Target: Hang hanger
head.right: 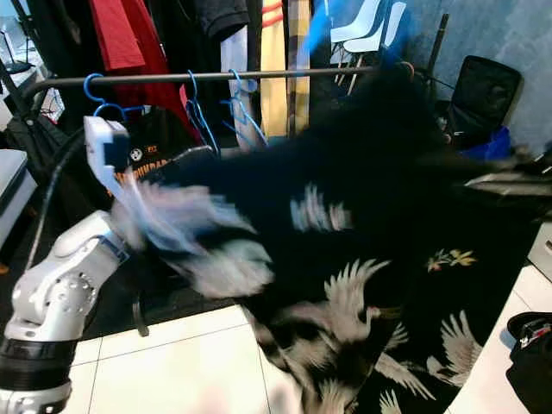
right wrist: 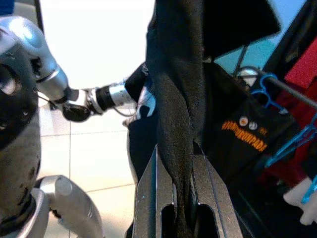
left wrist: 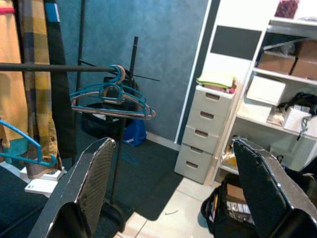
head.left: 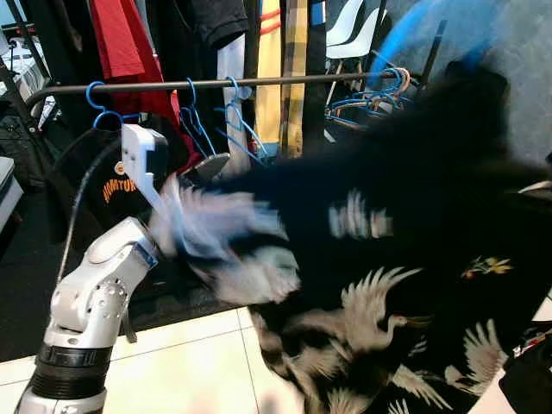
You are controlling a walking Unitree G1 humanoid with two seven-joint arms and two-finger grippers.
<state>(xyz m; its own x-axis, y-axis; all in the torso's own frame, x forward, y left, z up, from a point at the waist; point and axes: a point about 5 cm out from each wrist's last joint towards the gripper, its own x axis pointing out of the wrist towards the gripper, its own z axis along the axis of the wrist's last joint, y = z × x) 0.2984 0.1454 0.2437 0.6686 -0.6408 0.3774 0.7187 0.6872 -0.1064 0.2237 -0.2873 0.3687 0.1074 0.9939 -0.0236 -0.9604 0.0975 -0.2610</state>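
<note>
Black crane-print shirt (head.left: 388,285) blocks the crowded rail (head.left: 216,84); bare at right.

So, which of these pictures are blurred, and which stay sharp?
Left eye and right eye views: the black crane-print shirt is smeared by motion, while the dark metal rail stays fairly sharp. Left wrist view: sharp, open left gripper. Right wrist view: the right gripper pinches black fabric, with glaring white floor.

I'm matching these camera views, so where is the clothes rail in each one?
Left eye view: clothes rail crosses the top, above the black garment.
Right eye view: likewise across the top.
Left wrist view: ends at bunched hangers.
Right wrist view: slants beyond the garment.
Shared landmark: blue hangers on it.
</note>
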